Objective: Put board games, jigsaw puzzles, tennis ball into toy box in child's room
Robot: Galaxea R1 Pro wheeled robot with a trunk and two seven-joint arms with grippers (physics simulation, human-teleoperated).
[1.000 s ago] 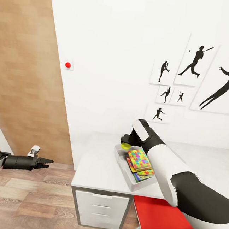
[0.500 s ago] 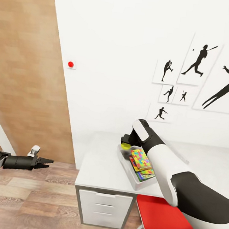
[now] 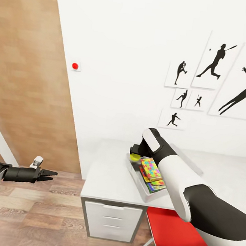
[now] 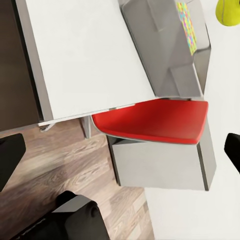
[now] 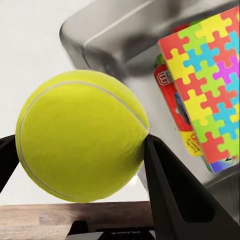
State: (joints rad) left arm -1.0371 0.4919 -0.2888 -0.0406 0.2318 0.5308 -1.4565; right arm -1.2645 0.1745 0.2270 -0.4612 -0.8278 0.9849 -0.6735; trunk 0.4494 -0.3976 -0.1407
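My right gripper (image 3: 135,155) is shut on the yellow-green tennis ball (image 3: 135,157), held just above the far end of the light-grey toy box (image 3: 142,191) on the white table (image 3: 107,178). In the right wrist view the ball (image 5: 82,135) sits between the dark fingers (image 5: 172,192), with the toy box (image 5: 117,37) to its upper right. A bright jigsaw puzzle (image 3: 151,168) (image 5: 207,82) lies on top inside the box, over board games (image 3: 156,187) (image 5: 170,100). My left gripper (image 3: 51,174) hangs open over the wood floor, left of the table. The bed is out of view.
A red chair (image 3: 171,231) stands at the table's front right, beside the pale drawer fronts (image 3: 111,221). The left wrist view shows the table top (image 4: 85,55), toy box (image 4: 160,45) and chair (image 4: 155,122). A brown wood panel (image 3: 26,70) lies left; silhouette pictures (image 3: 217,65) hang behind.
The whole picture has shifted slightly as the camera moved. Both arms keep their pose, and the ball stays gripped above the toy box's far end.
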